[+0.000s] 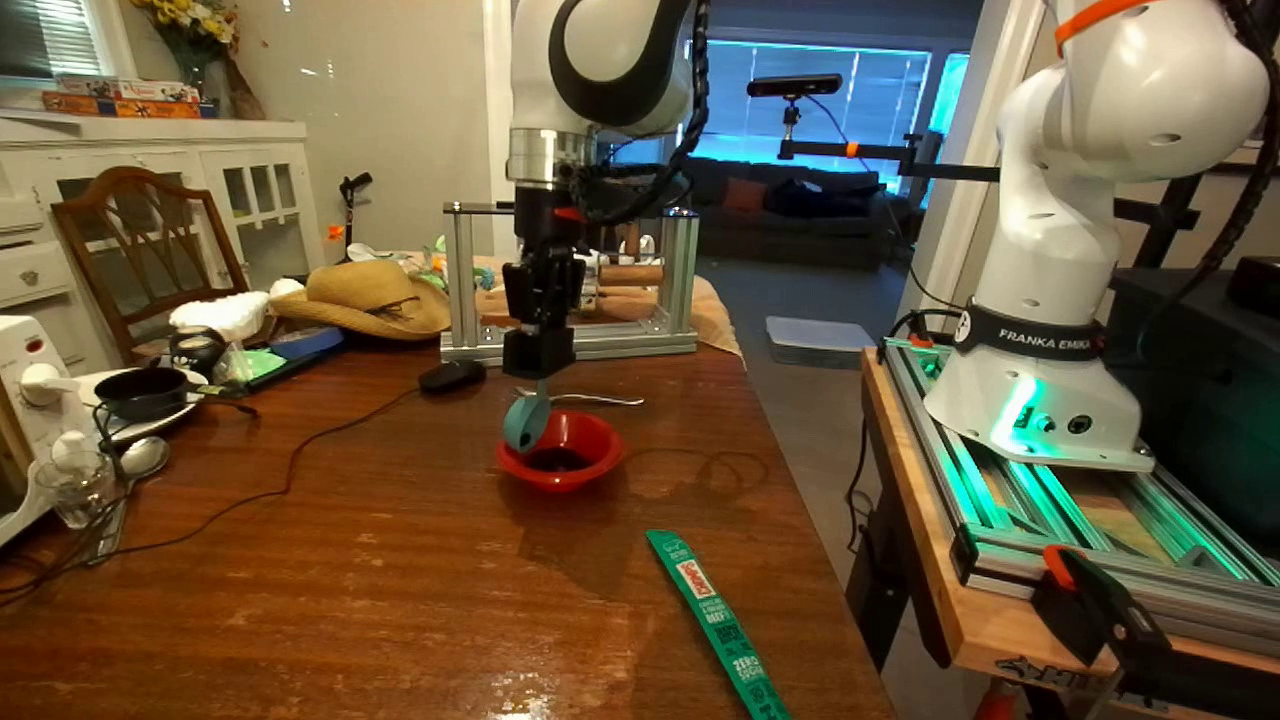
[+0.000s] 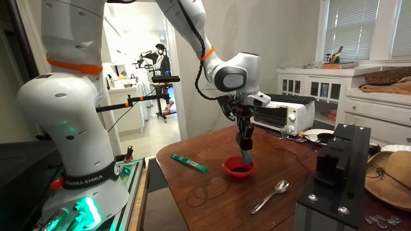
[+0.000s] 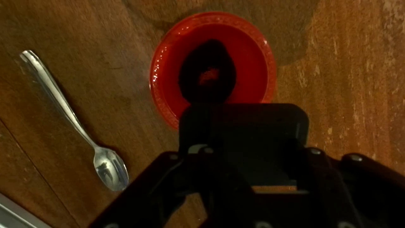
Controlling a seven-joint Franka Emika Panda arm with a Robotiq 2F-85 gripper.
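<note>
1. Gripper (image 1: 540, 355) points straight down. Its jaws are pinched around what looks like the thin top of a blue scoop (image 1: 525, 421), not spread apart.
2. The scoop hangs just below the gripper, over one edge of the red bowl (image 1: 560, 484). It cannot be told if the scoop and the rim touch.
3. Dark stuff (image 3: 207, 61) shows in the bowl, lower than the gripper. It is too dim to tell what it is.
4. A metal spoon (image 3: 64, 104) lies on the table (image 1: 380, 580) to one side of the gripper, near the bowl. A green packet (image 2: 189, 163) lies on the opposite side, farther off.
5. The scoop could knock the rim if the gripper goes sideways while this low. The bowl looks small and light, so it could slide or tip and spill.
6. The scoop could twist or slip if it pushes hard on the bowl, because the gripper seems to have only its thin top.
7. The spoon could get bumped too, if the gripper swings low to that side. Past the spoon stands a metal frame (image 1: 640, 342), and the gripper could hit it by going too far.
</note>
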